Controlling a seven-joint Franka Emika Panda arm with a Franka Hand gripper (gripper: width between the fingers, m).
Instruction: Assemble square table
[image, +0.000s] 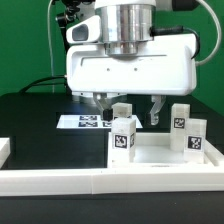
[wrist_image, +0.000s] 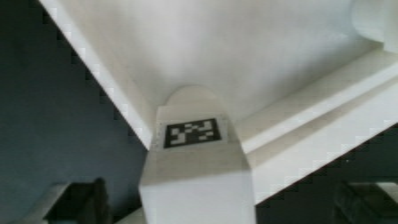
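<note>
The white square tabletop (image: 155, 152) lies rim-up at the front. Several short white tagged legs stand upright on it: two on the exterior view's left, one behind (image: 122, 110) and one in front (image: 124, 137), and two on the right (image: 180, 118) (image: 195, 137). My gripper (image: 128, 112) is open and reaches down over the front left leg, with one finger on each side of it. In the wrist view this leg (wrist_image: 192, 150) rises between my dark fingers (wrist_image: 86, 200), and gaps show on both sides of it. The tabletop's rimmed underside (wrist_image: 214, 50) lies beyond it.
The long white L-shaped border wall (image: 100, 182) runs along the front and the exterior view's left. The marker board (image: 82, 122) lies on the black table behind the tabletop. A black cable hangs at the back left.
</note>
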